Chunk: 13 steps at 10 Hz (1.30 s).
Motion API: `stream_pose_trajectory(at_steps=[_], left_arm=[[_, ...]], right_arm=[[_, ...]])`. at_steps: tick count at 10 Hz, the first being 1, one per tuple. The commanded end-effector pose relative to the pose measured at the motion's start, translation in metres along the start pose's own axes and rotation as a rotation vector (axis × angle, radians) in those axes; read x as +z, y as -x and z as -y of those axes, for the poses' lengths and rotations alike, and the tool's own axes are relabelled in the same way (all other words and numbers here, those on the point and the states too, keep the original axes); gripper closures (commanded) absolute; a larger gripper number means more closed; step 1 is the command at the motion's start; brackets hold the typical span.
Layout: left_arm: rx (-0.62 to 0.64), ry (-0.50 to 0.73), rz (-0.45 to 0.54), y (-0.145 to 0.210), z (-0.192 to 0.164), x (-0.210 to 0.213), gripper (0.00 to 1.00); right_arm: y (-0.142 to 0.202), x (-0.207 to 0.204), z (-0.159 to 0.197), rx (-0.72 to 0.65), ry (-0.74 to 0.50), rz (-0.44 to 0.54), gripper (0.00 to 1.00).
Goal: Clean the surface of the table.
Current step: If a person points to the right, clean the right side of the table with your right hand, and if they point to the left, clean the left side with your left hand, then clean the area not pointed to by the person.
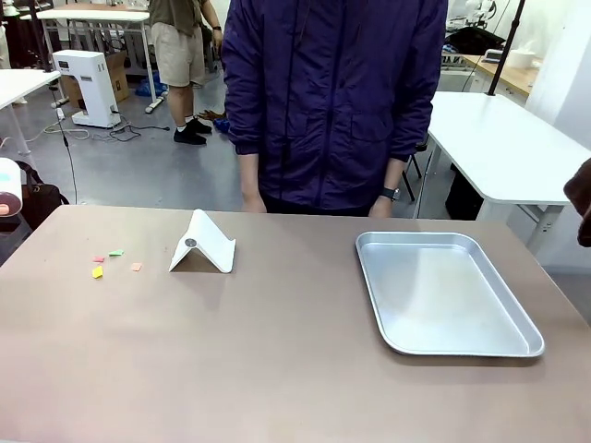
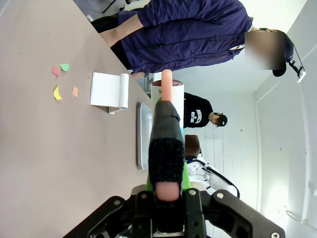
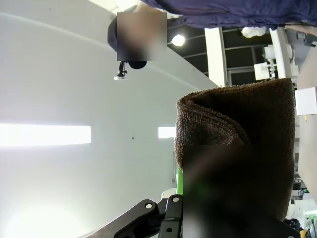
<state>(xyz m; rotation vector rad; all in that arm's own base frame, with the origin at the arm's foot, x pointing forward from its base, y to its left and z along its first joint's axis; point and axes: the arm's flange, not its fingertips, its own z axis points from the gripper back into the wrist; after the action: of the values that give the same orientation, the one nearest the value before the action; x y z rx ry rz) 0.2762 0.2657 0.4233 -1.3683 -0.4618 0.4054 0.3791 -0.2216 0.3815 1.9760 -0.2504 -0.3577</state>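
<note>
My left claw (image 2: pixel 167 184) clamped shut on roller (image 2: pixel 168 91) handle. My right claw (image 3: pixel 218 203) shut on brown cloth (image 3: pixel 237 139). Table (image 1: pixel 277 369) beneath silver tray (image 1: pixel 462 352). Paper scraps (image 1: pixel 97 271) well left of tray, white stand (image 1: pixel 205 245) between.

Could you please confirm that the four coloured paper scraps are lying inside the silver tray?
No: the front view shows the tray empty; the four coloured paper scraps lie on the bare table, left of the white folded stand.
</note>
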Motion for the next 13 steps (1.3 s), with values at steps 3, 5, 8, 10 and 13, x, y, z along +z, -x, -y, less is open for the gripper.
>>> stream_pose_trajectory(at_steps=[3,5,8,10,13], left_arm=[[-0.005,-0.004,-0.006,0.0020,0.0021,0.0010,1.00],[-0.005,-0.004,-0.006,0.0020,0.0021,0.0010,1.00],[-0.005,-0.004,-0.006,0.0020,0.0021,0.0010,1.00],[-0.005,-0.004,-0.006,0.0020,0.0021,0.0010,1.00],[-0.005,-0.004,-0.006,0.0020,0.0021,0.0010,1.00]], right_arm=[[0.0009,-0.0013,-0.0075,-0.001,-0.012,-0.006,0.92],[0.0009,-0.0013,-0.0075,-0.001,-0.012,-0.006,0.92],[0.0009,-0.0013,-0.0075,-0.001,-0.012,-0.006,0.92],[0.0009,-0.0013,-0.0075,-0.001,-0.012,-0.006,0.92],[0.0009,-0.0013,-0.0075,-0.001,-0.012,-0.006,0.92]])
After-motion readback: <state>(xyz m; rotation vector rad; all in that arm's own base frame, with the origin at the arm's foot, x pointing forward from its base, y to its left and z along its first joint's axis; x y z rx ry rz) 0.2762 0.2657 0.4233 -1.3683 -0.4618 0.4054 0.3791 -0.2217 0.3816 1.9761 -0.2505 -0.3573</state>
